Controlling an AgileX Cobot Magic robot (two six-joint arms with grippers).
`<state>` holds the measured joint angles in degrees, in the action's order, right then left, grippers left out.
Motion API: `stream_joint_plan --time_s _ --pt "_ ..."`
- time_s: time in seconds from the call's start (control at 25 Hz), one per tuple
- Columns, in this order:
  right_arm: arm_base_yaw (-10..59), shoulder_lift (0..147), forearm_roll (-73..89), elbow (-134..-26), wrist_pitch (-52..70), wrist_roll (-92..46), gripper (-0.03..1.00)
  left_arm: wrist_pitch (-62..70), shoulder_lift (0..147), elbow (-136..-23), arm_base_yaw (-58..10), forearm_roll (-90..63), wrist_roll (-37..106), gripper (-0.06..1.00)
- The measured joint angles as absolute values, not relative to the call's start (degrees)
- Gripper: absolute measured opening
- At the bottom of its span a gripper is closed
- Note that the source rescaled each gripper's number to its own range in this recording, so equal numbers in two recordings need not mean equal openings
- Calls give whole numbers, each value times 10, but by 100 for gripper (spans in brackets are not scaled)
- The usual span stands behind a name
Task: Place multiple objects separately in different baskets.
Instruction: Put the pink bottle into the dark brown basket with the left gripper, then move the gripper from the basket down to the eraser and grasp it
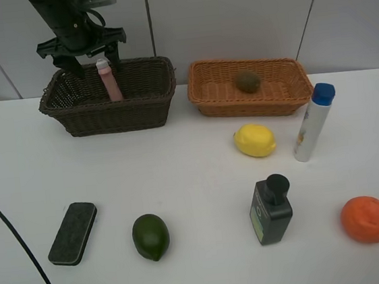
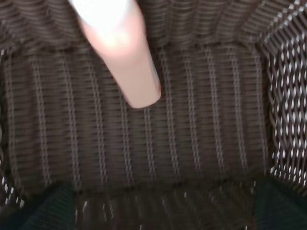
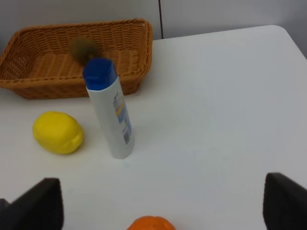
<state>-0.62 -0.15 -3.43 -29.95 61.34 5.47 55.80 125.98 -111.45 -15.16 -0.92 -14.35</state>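
Pink bottle point(image 1: 109, 81) sits in brown basket point(image 1: 109, 118); left gripper point(image 1: 90, 56) hovers above, jaws wide, empty; right gripper point(image 3: 160, 203) wide too; next, probably lift clear and fetch block point(image 1: 72, 233) at seven o'clock.

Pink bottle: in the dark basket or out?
In. The pink bottle stands nearly upright, its base below the rim of the dark brown basket; the left wrist view shows basket weave all around it.
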Motion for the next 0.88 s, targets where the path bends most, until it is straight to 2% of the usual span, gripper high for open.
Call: stream_joint_plan --time_s 0.2,0.44,0.68,0.88 --pt "-6 -2 -34 -299 613 55 98 676 1260 -1152 -157 -14 -143 100" --pt "-6 -2 -34 -299 613 55 98 686 1237 -1131 -195 -38 -123 100" --pt "-6 -2 -34 -299 613 55 98 687 1097 -916 -242 -44 -117 100" --pt "-6 -2 -34 -299 613 55 98 688 966 -698 -245 -44 -131 100"
